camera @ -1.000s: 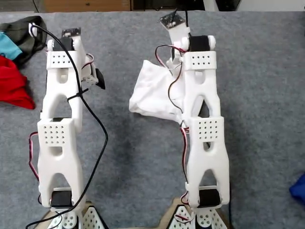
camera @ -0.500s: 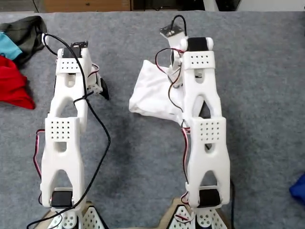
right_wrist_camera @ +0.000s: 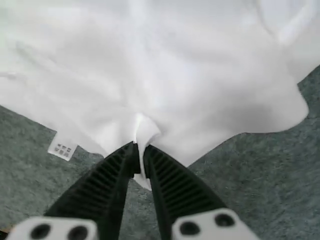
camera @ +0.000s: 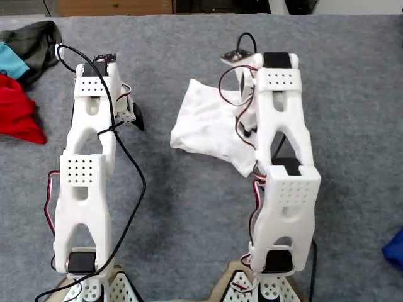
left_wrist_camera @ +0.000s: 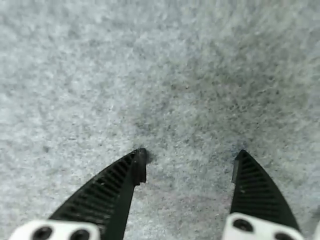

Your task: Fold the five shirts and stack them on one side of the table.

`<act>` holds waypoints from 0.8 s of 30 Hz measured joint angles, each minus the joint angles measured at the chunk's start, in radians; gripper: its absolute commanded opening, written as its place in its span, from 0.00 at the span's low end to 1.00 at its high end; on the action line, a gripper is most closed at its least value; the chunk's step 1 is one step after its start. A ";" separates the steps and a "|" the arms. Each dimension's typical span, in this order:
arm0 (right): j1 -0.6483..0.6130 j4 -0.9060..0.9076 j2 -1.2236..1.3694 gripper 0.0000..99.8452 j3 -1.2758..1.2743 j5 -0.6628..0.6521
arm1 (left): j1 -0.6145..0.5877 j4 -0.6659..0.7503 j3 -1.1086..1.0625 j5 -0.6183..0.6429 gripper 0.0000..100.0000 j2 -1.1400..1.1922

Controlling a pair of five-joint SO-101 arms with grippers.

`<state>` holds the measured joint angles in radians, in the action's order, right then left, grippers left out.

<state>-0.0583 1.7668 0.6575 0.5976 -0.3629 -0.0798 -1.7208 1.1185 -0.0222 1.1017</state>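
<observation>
Task looks early. One white shirt [camera: 204, 126] lies mid-table, bunched into a rough, uneven shape, not a neat fold, so I judge it part-way at best. No finished stack on either side. A heap at the far left corner holds a red shirt [camera: 19, 113], a dark shirt [camera: 31, 41] and a bit of teal cloth [camera: 7, 60], all unfolded. A blue scrap [camera: 395, 248] pokes in at the right edge, likely the fifth shirt, can't confirm. So folding this one, four more, and the stacking are all left.

The right arm is stretched forward along the right side of the white shirt, wrist tipped down onto the cloth. Right gripper [right_wrist_camera: 138, 152] is clenched, with a small pleat of the shirt's edge nipped between the fingertips; a small label [right_wrist_camera: 62, 149] sits on the hem just beside it.

The left arm is also stretched forward, parallel and well apart from the white shirt. Left gripper [left_wrist_camera: 190, 162] points down at the bare grey table [left_wrist_camera: 160, 75], jaws spread wide, grasping nothing.
</observation>
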 measured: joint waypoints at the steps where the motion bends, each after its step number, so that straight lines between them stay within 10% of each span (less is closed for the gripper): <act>1: 0.008 0.000 -0.002 0.01 -0.006 -0.006 | 0.000 0.000 0.000 0.000 0.29 0.000; 16: -0.011 0.000 -0.193 0.02 -0.276 -0.091 | 0.005 0.000 0.000 0.000 0.29 0.000; 24: -0.008 0.000 -0.226 0.31 -0.342 -0.141 | 0.005 0.000 0.000 0.000 0.29 0.000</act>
<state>-0.0660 1.7668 0.4319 0.2555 -0.5040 -0.0752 -1.7208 1.1185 -0.0222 1.1017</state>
